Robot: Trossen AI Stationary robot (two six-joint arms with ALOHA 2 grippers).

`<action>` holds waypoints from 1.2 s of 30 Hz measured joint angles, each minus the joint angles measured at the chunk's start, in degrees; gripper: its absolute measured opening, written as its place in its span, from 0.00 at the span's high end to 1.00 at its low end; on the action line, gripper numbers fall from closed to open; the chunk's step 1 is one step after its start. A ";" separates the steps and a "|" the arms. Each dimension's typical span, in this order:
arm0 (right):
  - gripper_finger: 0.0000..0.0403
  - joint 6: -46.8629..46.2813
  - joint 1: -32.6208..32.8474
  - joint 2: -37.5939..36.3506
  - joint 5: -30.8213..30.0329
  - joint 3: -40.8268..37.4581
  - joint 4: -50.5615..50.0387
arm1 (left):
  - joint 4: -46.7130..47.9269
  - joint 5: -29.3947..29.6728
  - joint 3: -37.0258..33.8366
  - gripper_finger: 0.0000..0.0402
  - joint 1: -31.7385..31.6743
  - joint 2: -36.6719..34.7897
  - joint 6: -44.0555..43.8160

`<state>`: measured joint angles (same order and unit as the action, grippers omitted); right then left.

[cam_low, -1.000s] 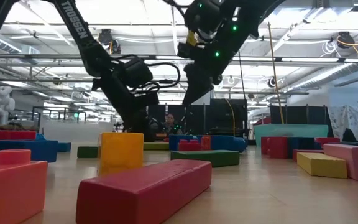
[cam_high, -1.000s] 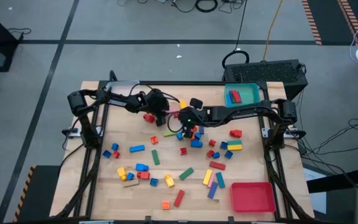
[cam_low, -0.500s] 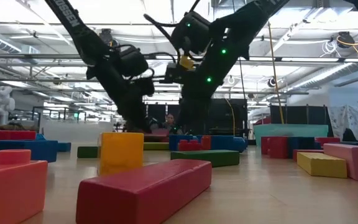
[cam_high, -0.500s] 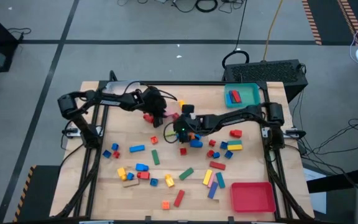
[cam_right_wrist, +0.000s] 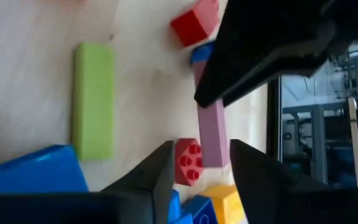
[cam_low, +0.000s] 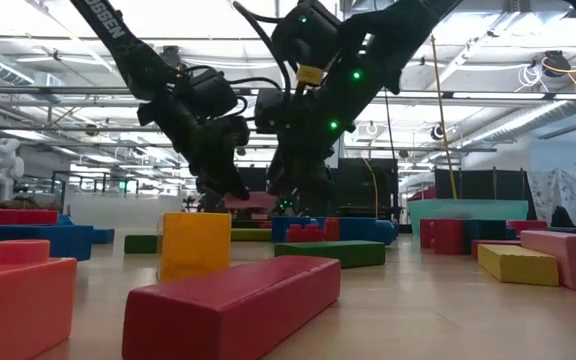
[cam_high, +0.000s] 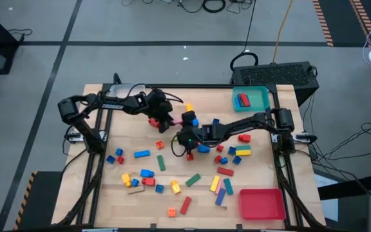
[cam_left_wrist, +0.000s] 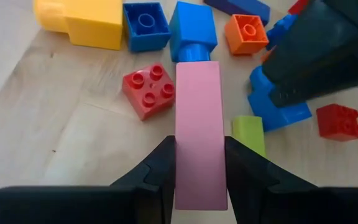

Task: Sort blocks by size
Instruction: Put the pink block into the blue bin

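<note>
A: Largest first: the pale wooden worktop [cam_high: 140, 193] carries the scattered plastic toy blocks [cam_high: 172, 174], mostly between its middle and near edge, with a red rectangular tray [cam_high: 261, 204] at the near right corner and a teal tray [cam_high: 250, 98] at the far right corner.

B: What does the left wrist view add?

A: The long pink plastic bar [cam_left_wrist: 200, 140], clamped between the left gripper [cam_high: 164, 122] fingers [cam_left_wrist: 160, 163]. From above only a short stretch of it shows between the grippers.

B: And the arms?

A: Both reach toward the worktop's middle from opposite side edges. The right gripper [cam_high: 180, 143] hangs low, just beside the left one; its fingers [cam_right_wrist: 161, 168] stand apart and empty over a small red studded brick [cam_right_wrist: 188, 162] and a light green bar [cam_right_wrist: 93, 99].
</note>
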<state>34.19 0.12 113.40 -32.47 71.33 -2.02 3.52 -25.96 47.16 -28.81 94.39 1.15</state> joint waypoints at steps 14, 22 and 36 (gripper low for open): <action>0.55 2.26 -0.88 -0.02 -0.24 0.04 1.37 | -3.84 -9.19 0.00 0.73 0.02 -0.04 -5.40; 0.78 0.81 -0.92 -0.02 -0.48 0.04 1.23 | -4.87 -11.48 0.00 0.73 0.02 -0.04 -6.80; 0.91 -15.25 -3.63 -6.06 -1.66 0.04 -16.35 | -4.08 -11.49 0.04 0.40 -0.36 -0.09 -5.64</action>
<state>18.95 -3.51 107.34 -34.12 71.37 -18.36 -0.56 -37.45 47.20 -29.17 94.30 -4.49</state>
